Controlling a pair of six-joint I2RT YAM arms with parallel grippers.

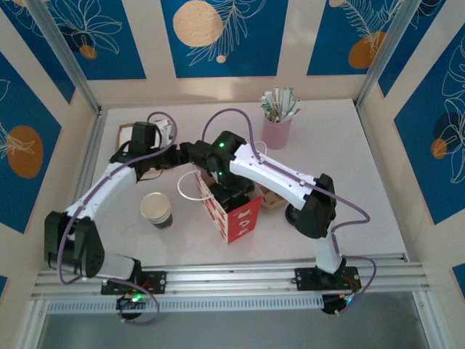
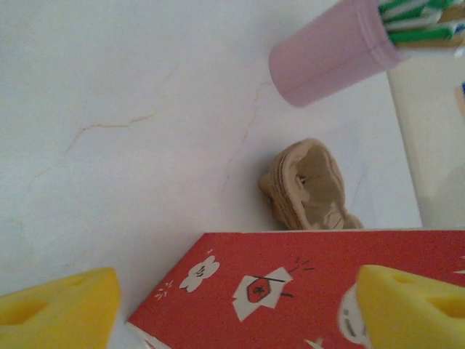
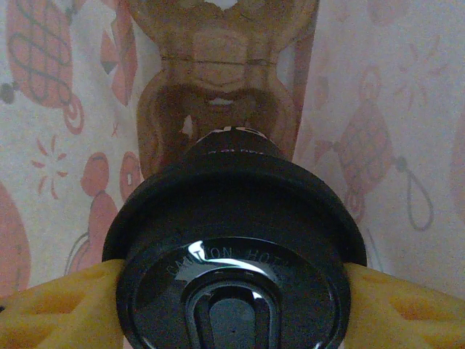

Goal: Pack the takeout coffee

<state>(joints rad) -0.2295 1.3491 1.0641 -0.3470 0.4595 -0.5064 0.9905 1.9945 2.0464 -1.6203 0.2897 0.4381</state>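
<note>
The takeout coffee (image 3: pixel 232 247), a cup under a round black lid, sits between the yellow fingers (image 3: pixel 58 309) of my right gripper (image 3: pixel 232 309), which is shut on it. It hangs inside the red-and-white bag (image 1: pixel 236 214), above a brown cardboard holder (image 3: pixel 218 80) on the bag's floor. In the top view the right arm reaches down into the bag's open mouth. My left gripper (image 2: pixel 236 313) is open by the bag's far side, its yellow fingers (image 2: pixel 414 305) spread wide over the red bag wall (image 2: pixel 290 291).
An open paper cup (image 1: pixel 156 209) with no lid stands left of the bag. The pink cup of sticks (image 1: pixel 277 131) is at the back right. A crumpled cardboard piece (image 2: pixel 309 185) lies just right of the bag. Walls close in the table on three sides.
</note>
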